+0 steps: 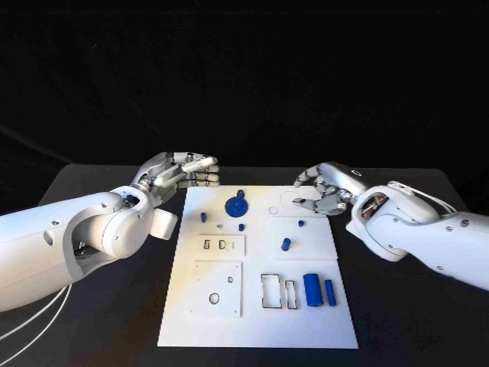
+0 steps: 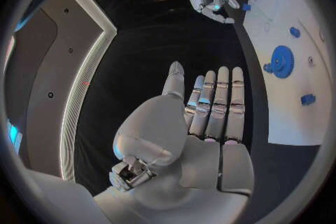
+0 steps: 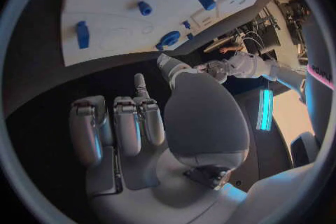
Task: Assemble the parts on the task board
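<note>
Nearest us, at the near right of the task board (image 1: pixel 195 325), lie two blue cylinders (image 1: pixel 312 290) side by side, a thick one and a thinner one, just right of an empty rectangular slot (image 1: pixel 271 291). Farther along the board we see a blue gear (image 1: pixel 236 206) toward the far left, a short blue peg (image 1: pixel 286 245) near the middle, and a few smaller blue studs (image 1: pixel 202 217) scattered around them.

Our left hand (image 1: pixel 184 172) hovers off the far left corner of the board, fingers straight and close together, holding nothing. Our right hand (image 1: pixel 324 193) sits over the far right corner with fingers loosely curled; we see nothing in it.

We judge these parts to be small, rigid plastic pieces, light enough that weight is no concern but smooth enough to slip. The cylinders will likely roll if nudged, so we would pinch them across the middle of their length. The gear seems best taken by opposite points on its toothed rim, since it lies flat. The little studs look hardest to grasp cleanly.
</note>
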Robot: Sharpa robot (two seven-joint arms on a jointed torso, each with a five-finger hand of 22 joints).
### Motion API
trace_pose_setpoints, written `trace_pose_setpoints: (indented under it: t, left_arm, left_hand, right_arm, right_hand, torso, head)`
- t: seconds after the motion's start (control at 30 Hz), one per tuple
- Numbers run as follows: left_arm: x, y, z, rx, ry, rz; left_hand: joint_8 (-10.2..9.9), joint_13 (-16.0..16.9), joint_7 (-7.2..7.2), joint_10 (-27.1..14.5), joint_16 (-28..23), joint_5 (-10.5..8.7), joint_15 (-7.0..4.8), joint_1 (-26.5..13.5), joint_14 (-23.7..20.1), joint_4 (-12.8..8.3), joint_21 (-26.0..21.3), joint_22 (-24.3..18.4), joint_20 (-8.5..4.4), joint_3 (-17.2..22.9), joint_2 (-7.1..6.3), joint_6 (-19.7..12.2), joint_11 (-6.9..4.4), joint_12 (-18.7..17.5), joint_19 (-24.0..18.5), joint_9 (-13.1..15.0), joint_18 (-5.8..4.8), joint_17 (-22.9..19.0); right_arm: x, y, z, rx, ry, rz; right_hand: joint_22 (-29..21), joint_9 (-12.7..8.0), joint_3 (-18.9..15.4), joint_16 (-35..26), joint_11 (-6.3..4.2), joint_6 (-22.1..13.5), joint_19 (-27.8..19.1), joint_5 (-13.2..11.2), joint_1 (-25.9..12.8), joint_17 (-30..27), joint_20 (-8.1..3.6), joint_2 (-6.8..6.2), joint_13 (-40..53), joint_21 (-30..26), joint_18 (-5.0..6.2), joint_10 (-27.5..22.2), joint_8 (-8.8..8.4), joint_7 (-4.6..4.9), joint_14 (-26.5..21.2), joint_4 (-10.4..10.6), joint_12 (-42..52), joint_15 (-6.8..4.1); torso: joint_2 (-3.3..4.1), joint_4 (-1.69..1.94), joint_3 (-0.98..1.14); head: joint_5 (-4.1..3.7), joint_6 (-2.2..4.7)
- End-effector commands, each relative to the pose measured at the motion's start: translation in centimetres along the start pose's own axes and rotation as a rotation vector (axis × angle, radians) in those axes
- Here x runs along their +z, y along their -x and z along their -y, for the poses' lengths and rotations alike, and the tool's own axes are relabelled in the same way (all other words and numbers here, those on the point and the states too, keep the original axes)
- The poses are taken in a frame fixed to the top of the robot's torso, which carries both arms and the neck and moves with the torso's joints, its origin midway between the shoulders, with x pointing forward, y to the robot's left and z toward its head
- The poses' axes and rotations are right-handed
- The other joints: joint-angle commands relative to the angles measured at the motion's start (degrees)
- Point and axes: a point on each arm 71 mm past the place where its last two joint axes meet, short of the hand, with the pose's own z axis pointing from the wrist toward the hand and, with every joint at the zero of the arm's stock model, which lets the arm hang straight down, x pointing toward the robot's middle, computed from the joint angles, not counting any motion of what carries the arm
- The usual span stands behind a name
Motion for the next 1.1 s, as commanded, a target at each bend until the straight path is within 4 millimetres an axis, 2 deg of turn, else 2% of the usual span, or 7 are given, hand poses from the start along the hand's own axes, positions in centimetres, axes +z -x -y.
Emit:
trace_pose_setpoints:
  t: [0.03, 0.23, 0.43, 0.6, 0.63, 0.77, 1.1]
  left_arm:
    - [0.1, -0.2, 0.1, -0.008, -0.009, -0.016]
    - [0.2, 0.0, 0.0, -0.007, -0.007, -0.013]
    - [0.3, 0.2, -0.1, -0.006, -0.004, -0.01]
    - [0.3, 0.5, -0.3, -0.002, 0.001, -0.001]
    - [0.3, 0.6, -0.3, -0.001, 0.002, 0.0]
    - [0.3, 0.6, -0.3, -0.001, 0.003, 0.001]
    - [0.3, 0.5, -0.4, -0.002, 0.002, -0.002]
  left_hand:
    - [-0.3, 0.07, 0.3, -0.34, -0.23, 0.03, 0.04, -0.18, -0.53, -0.27, -0.27, -0.06, 0.07, 0.09, 0.2, -0.5, -0.14, -0.06, -0.25, 0.08, 1.04, 0.1]
    - [-0.3, 0.08, 0.3, -0.35, -0.25, 0.03, 0.04, -0.16, -0.53, -0.3, -0.28, -0.07, 0.08, 0.11, 0.2, -0.51, -0.14, -0.06, -0.26, 0.1, 1.04, 0.12]
    - [-0.3, 0.08, 0.3, -0.35, -0.25, 0.03, 0.04, -0.16, -0.53, -0.3, -0.28, -0.07, 0.08, 0.11, 0.2, -0.51, -0.14, -0.06, -0.26, 0.1, 1.04, 0.12]
    - [-0.28, 0.09, 0.28, -0.35, -0.29, 0.09, 0.04, -0.05, -0.54, -0.41, -0.29, -0.08, 0.08, 0.19, 0.2, -0.52, -0.15, -0.04, -0.27, 0.15, 1.04, 0.18]
    - [-0.28, 0.09, 0.28, -0.35, -0.29, 0.09, 0.04, -0.05, -0.54, -0.41, -0.29, -0.08, 0.08, 0.19, 0.2, -0.52, -0.15, -0.04, -0.27, 0.15, 1.04, 0.18]
    - [-0.28, 0.1, 0.27, -0.35, -0.31, 0.11, 0.04, 0.0, -0.55, -0.47, -0.3, -0.09, 0.08, 0.23, 0.2, -0.52, -0.15, -0.04, -0.28, 0.17, 1.04, 0.21]
    - [-0.28, 0.1, 0.27, -0.35, -0.31, 0.11, 0.04, 0.0, -0.55, -0.47, -0.3, -0.09, 0.08, 0.23, 0.2, -0.52, -0.15, -0.04, -0.28, 0.17, 1.04, 0.21]
  right_arm:
    - [-0.9, 0.0, 1.1, 0.136, 0.086, -0.084]
    - [-1.6, 0.9, 4.8, 0.099, 0.042, -0.088]
    - [-1.7, 0.8, 6.9, 0.077, 0.008, -0.093]
    - [-1.4, 0.2, 7.5, 0.081, -0.005, -0.099]
    - [-1.3, 0.0, 7.5, 0.083, -0.007, -0.102]
    - [-0.8, -0.5, 7.7, 0.095, -0.018, -0.109]
    - [0.2, -1.3, 7.5, 0.102, -0.026, -0.113]
  right_hand:
    - [15.09, -0.11, -0.99, 0.23, -0.28, -0.07, 6.03, 0.15, 0.13, 15.05, -0.26, -0.86, 15.09, 0.26, -0.82, 6.06, -0.28, 0.12, 6.02, -0.35, 0.2, -0.02]
    - [15.09, -0.11, -1.73, 0.23, -0.46, 0.31, 6.03, 1.09, 1.45, 15.05, -0.35, -0.89, 15.09, 0.26, -0.82, 6.06, -0.19, -0.07, 6.02, -1.36, 0.2, -0.2]
    - [15.09, -0.12, -2.01, 0.23, -0.11, 0.39, 6.03, 1.24, 1.72, 15.05, -0.28, -0.98, 15.09, 0.26, -0.82, 6.06, -0.19, 0.03, 6.02, -1.61, 0.2, -0.01]
    - [15.09, -0.11, -2.27, 0.23, 0.25, 0.59, 6.03, 0.94, 1.84, 15.05, -0.11, -0.71, 15.09, 0.26, -0.82, 6.06, -0.14, 0.23, 6.02, -1.68, 0.2, 0.28]
    - [15.09, -0.11, -2.28, 0.23, 0.42, 0.72, 6.03, 1.0, 1.94, 15.05, -0.01, -0.51, 15.09, 0.26, -0.82, 6.06, -0.1, 0.35, 6.02, -1.71, 0.2, 0.42]
    - [15.09, -0.12, -2.06, 0.23, 0.77, 1.08, 6.03, 1.24, 2.32, 15.05, 0.3, 0.18, 15.09, 0.26, -0.82, 6.06, -0.04, 0.67, 6.02, -1.85, 0.2, 0.78]
    - [15.09, -0.25, -1.15, 0.23, 0.96, 1.48, 6.03, 1.33, 3.08, 15.05, 0.62, 1.18, 15.09, 0.26, -0.82, 6.06, -0.1, 0.81, 6.02, -2.26, 0.2, 1.01]
  torso:
    - [-0.56, -1.02, 0.35]
    - [-0.79, -1.59, 0.62]
    - [-0.73, -1.4, 0.78]
    - [-0.64, -1.29, 0.99]
    - [-0.64, -1.25, 0.93]
    - [-0.5, -0.96, 1.01]
    - [-0.44, -1.03, 1.02]
  head:
    - [0.06, 0.25]
    - [0.03, 0.05]
    - [-0.09, -0.12]
    - [0.12, -0.23]
    - [0.13, -0.28]
    - [-0.07, -0.28]
    - [-0.11, -0.62]
